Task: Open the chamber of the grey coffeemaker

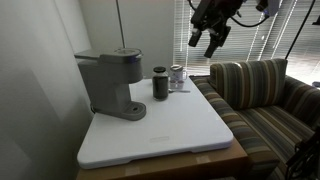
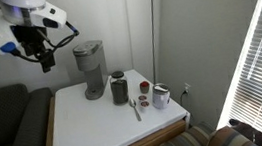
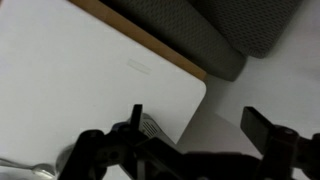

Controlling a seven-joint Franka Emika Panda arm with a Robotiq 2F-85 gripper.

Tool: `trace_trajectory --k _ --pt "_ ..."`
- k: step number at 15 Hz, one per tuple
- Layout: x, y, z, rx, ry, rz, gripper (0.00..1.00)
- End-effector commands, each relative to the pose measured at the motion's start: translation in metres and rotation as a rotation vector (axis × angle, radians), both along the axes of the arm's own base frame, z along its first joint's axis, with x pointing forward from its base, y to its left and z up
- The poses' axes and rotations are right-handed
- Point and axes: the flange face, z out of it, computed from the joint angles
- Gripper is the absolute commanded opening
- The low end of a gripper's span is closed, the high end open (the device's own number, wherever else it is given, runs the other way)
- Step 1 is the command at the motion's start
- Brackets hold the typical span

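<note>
Your white tabletop (image 1: 190, 125) carries the grey coffeemaker (image 1: 108, 85) midway along the edge near the wall, with the chamber (image 1: 105, 57) lying flat and closed on top of its head. Your gripper (image 1: 203, 45) hangs high in the air, well apart from the machine, fingers spread wide with nothing between them.

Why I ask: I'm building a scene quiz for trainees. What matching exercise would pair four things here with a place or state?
Things:
1 grey coffeemaker
2 dark canister
3 gripper
4 spoon

Places or states:
A open, high in the air
B lying flat on the white tabletop
C upright, just beside the coffeemaker
D largest item, midway along the tabletop's wall-side edge

Pairs: 1-D, 2-C, 3-A, 4-B.
</note>
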Motion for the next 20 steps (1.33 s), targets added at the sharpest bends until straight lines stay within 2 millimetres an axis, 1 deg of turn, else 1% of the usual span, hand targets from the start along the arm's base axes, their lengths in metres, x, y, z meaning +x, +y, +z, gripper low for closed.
trace_trajectory --k 1,2,4,6,7,11,14,15,17,18,20 --pt "0.035 0.0 -0.011 0.15 -0.107 -0.013 1.0" --pt "0.018 0.003 -0.005 0.096 -0.053 -0.006 1.0" --pt "0.028 0.003 -0.01 0.136 -0.079 -0.006 1.0" --pt "0.035 0.002 -0.012 0.13 -0.077 -0.037 1.0" --pt "0.04 0.003 -0.014 0.125 -0.066 -0.049 1.0" --pt "0.083 -0.004 -0.027 0.049 -0.026 -0.132 1.0" --pt "0.115 -0.002 -0.032 -0.01 -0.001 -0.087 1.0" --pt "0.124 0.002 -0.033 -0.048 0.005 -0.023 1.0" --pt "0.131 0.004 -0.036 -0.099 0.059 0.098 1.0" --pt "0.116 0.007 -0.033 -0.077 0.022 0.03 1.0" --pt "0.125 0.009 -0.035 -0.096 0.042 0.076 1.0"
